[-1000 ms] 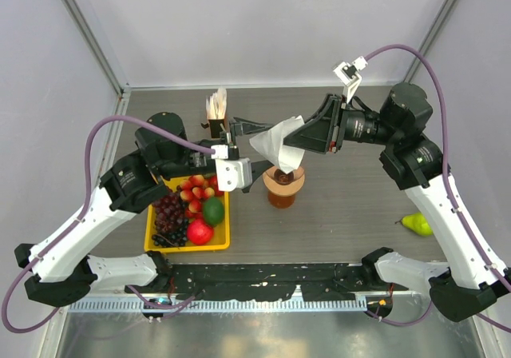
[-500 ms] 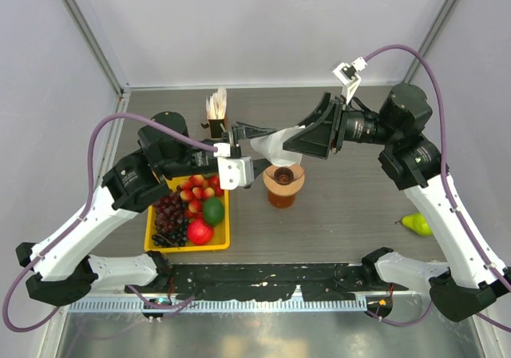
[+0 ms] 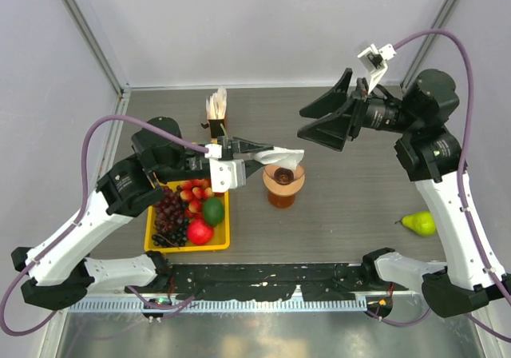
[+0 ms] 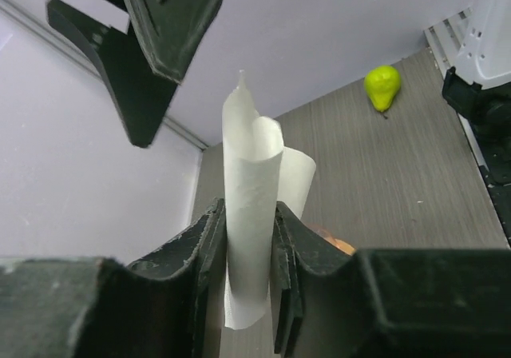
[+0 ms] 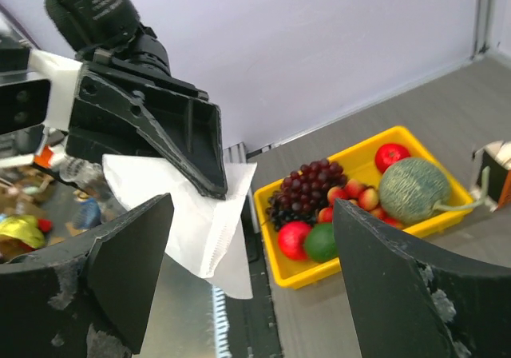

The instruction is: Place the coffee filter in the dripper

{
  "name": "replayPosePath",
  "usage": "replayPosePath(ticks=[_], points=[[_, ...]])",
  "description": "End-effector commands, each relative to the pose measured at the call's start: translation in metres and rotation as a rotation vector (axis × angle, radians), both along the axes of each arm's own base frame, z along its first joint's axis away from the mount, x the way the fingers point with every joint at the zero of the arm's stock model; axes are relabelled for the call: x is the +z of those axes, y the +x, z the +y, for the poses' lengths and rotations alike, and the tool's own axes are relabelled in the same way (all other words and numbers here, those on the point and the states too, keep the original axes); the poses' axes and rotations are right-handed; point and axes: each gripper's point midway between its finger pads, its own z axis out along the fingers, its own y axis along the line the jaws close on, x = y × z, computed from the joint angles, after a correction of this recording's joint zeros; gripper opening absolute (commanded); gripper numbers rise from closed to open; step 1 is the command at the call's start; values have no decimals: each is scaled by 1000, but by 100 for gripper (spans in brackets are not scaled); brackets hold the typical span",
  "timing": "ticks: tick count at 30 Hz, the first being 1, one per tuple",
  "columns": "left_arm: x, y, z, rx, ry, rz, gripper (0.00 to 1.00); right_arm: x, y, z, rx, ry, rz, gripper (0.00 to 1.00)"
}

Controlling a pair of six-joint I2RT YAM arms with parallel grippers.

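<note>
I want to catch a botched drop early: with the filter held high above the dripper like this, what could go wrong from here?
1. The left gripper pinches the coffee filter curled and folded, not opened into a cone. Released like this, it may lie across the rim of the dripper rather than seat inside.
2. The right gripper is open and apart from the paper, so nothing would spread or steady it if it slips.

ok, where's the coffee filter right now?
Top view, centre: the coffee filter is pinched in the left gripper, held high above the dripper, right of the yellow fruit tray.
</note>
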Motion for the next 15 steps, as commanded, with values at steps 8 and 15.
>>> replayPosePath(ticks=[8, 15], points=[[24, -18, 7, -43, -135, 125, 14, 17, -31, -13, 35, -59, -277, 87], [38, -16, 8, -48, -197, 245, 0, 11, -40, -15, 30, -90, -326, 88]])
